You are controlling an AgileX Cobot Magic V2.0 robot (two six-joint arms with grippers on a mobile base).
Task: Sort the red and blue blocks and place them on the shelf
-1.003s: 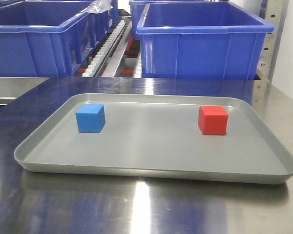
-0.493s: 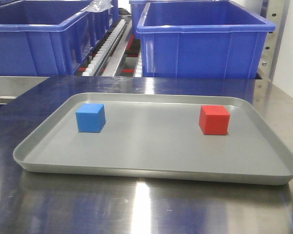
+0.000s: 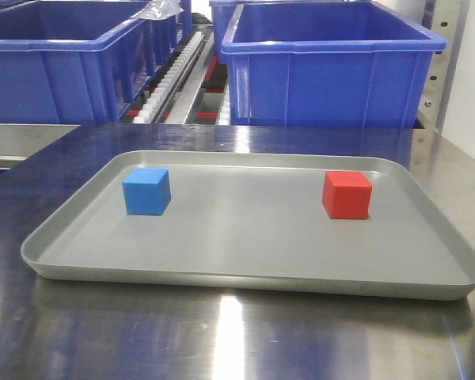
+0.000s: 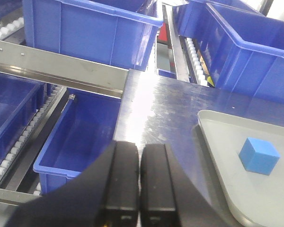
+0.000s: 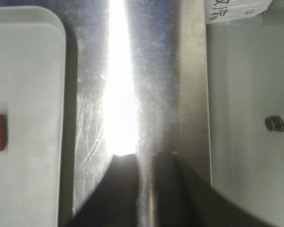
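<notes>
On the shallow grey metal tray (image 3: 245, 279), two small matte cubes sit well apart. The mid-blue cube (image 3: 146, 191) is toward the left and the bright red cube (image 3: 347, 195) toward the right, each flat on one face and clear of the rim. Neither has reached the brushed-steel roller shelf (image 3: 178, 67) behind, where the large blue plastic bins (image 3: 332, 75) stand.

Over to the left wrist view: the left gripper (image 4: 140, 189) has its black fingers slightly apart with nothing between them. It hangs over the flat steel table (image 4: 156, 109), off to the side of the tray, with the blue cube ahead and to its right.

Right wrist view now: the right gripper (image 5: 144, 189) is a dark blur at the bottom edge, and I can't tell whether its fingers are parted. Only a sliver of the red cube shows, at the far left.

These cubes look light, rigid and not fragile. The matte faces should grip well, though a sideways nudge could send one skating across the smooth tray. The best hold is across two opposite upright faces at mid-height, coming straight down.
</notes>
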